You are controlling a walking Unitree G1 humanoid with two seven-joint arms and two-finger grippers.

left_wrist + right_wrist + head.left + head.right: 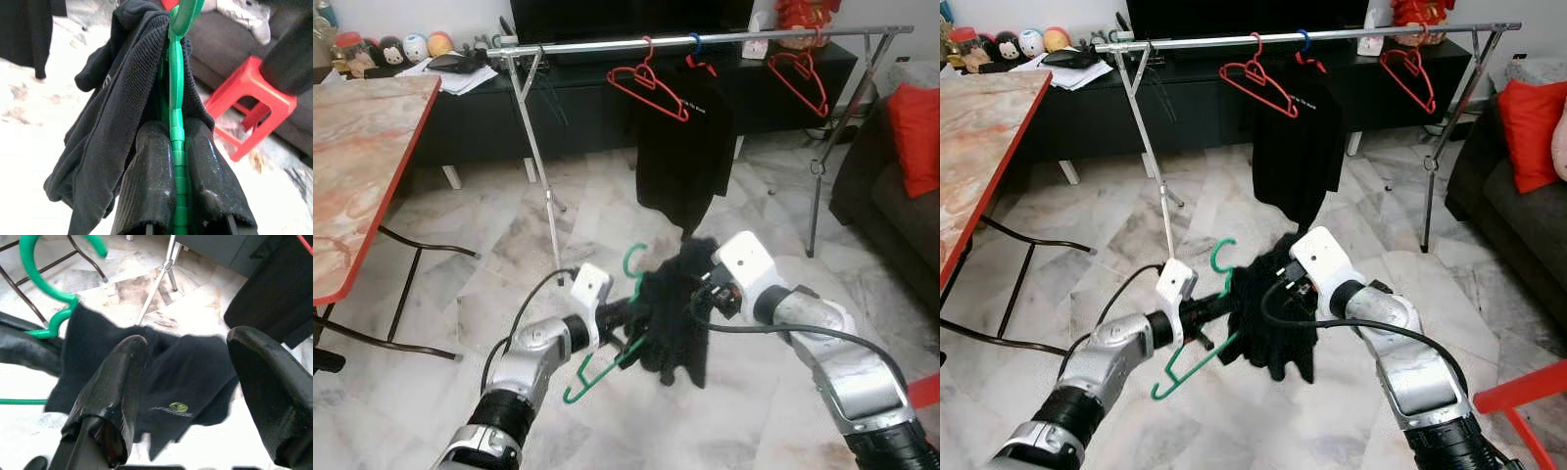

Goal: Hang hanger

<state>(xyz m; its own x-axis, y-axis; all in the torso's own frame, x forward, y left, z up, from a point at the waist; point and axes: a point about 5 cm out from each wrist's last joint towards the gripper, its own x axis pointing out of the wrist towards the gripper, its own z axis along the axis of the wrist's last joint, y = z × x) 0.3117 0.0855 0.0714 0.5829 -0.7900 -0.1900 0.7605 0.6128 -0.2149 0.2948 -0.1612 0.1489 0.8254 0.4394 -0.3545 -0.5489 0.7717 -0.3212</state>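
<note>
Now the left gripper (176, 161) clamps the green hanger (607, 360); the right gripper (188, 382) spreads wide at the black garment (675, 313), toward nine o'clock.

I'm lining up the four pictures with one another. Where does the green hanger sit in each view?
Left eye: green hanger low centre, held by the left gripper.
Right eye: low centre-left.
Left wrist: a vertical green bar clamped between the black fingers.
Right wrist: green hook at the upper left.
Shared landmark: the black garment draped on it.
</note>
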